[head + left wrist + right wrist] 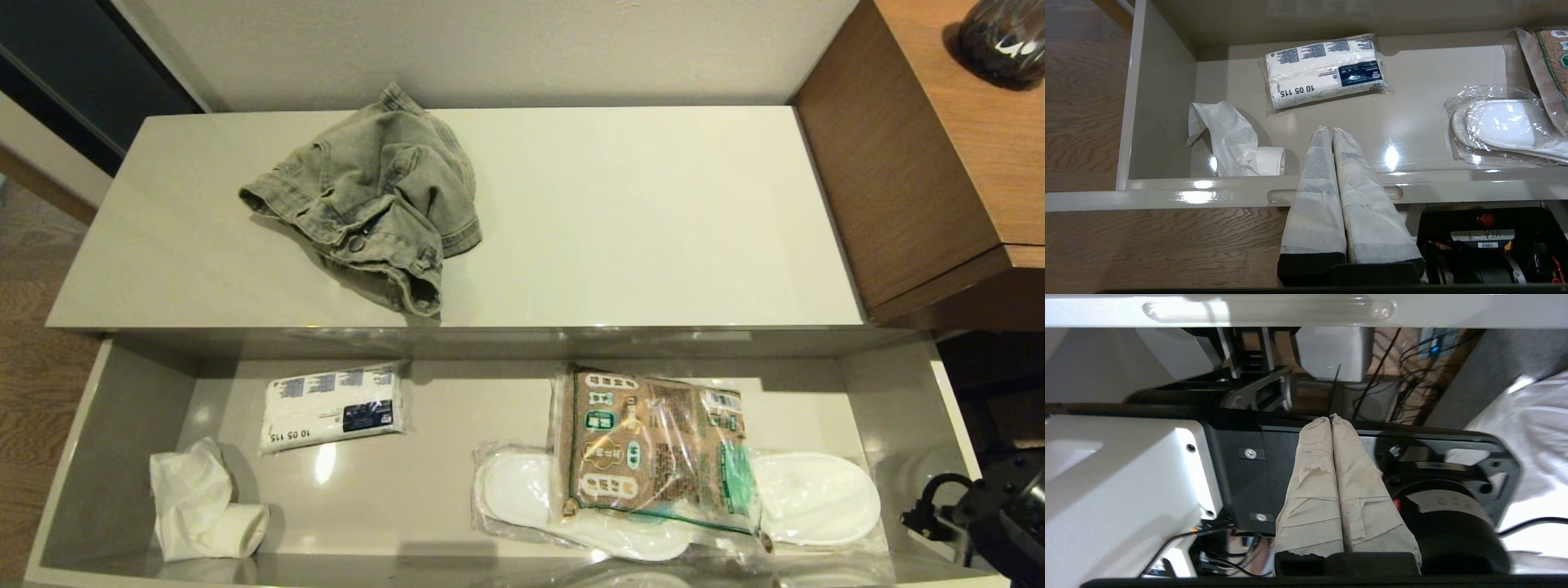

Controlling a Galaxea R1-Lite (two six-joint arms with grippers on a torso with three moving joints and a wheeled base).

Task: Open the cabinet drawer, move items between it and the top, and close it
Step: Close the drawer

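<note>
The cabinet drawer stands pulled out below the top. A crumpled grey-green denim garment lies on the top, left of its middle. My left gripper is shut and empty, hanging above the drawer's front rail over one of its slim notches; it does not show in the head view. My right gripper is shut and empty too, parked low beside the robot's base, below the drawer front. Only part of the right arm appears at the head view's lower right corner.
Inside the drawer lie a small white paper roll, a white printed packet, a brown printed bag and plastic-wrapped white slippers. A brown wood-grain desk with a dark vase stands to the right.
</note>
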